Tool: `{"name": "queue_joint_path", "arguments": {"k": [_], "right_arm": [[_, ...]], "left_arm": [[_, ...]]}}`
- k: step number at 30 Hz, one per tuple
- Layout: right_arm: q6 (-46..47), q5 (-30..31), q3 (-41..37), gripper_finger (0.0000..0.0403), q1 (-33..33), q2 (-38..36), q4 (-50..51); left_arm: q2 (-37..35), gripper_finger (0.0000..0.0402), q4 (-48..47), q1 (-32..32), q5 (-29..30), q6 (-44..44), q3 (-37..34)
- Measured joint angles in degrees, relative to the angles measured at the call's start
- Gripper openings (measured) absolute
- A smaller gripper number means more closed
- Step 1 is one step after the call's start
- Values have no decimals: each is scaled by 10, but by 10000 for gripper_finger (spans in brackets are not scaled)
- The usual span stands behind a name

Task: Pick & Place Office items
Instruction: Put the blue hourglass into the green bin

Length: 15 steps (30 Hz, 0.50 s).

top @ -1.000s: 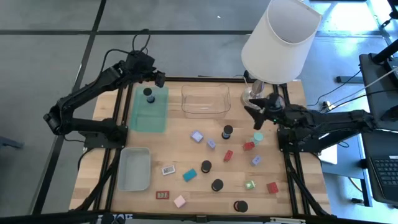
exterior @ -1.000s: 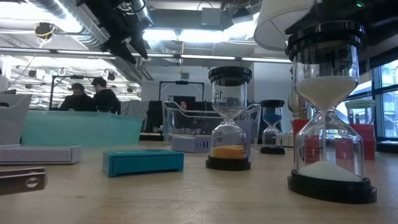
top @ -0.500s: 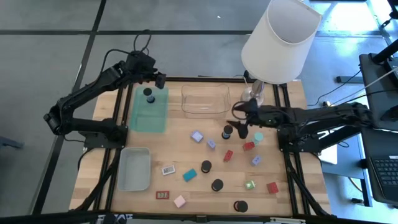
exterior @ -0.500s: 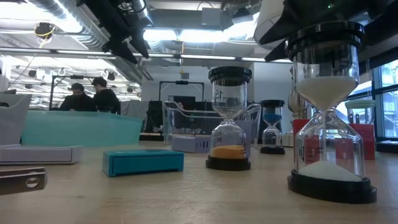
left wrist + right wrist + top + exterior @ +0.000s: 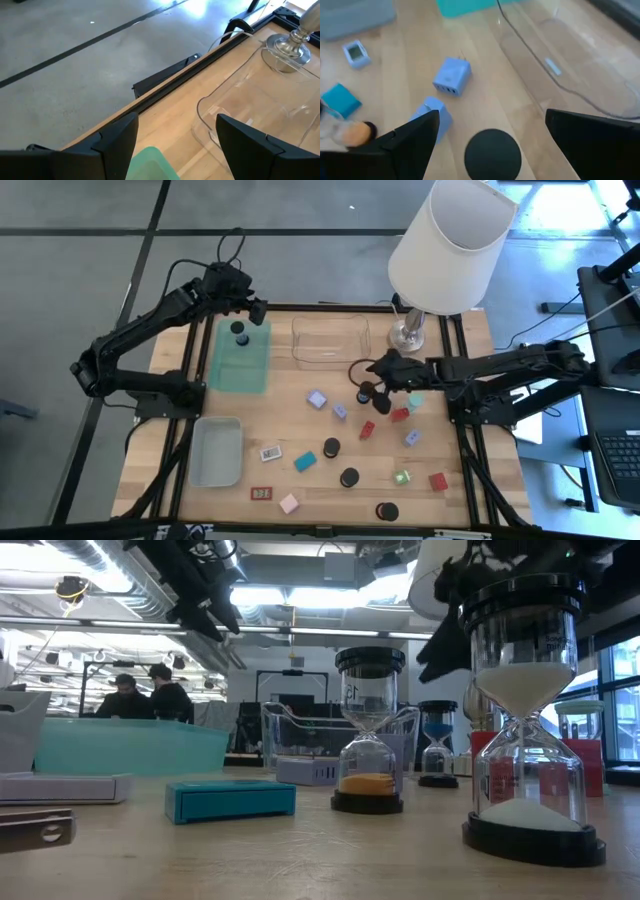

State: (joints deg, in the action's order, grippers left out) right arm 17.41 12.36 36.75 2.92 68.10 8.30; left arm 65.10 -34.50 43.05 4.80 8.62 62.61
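I hold my right gripper (image 5: 366,380) wide open over the black-topped sand timer (image 5: 366,392) near the clear container, ready to grab it.

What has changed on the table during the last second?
The right gripper moved from the lamp's base leftward across the table, and its jaws opened. It now hangs over a black-capped hourglass, not holding it. The left gripper stayed above the green tray, and the items did not move.
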Motion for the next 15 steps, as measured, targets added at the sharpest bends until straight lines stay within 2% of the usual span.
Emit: {"name": "queue_joint_path", "arguments": {"k": [15], "right_arm": [[20,-27,0,369,0,81,1]], "left_arm": [[0,265,0,0,0,-19,0]]}}
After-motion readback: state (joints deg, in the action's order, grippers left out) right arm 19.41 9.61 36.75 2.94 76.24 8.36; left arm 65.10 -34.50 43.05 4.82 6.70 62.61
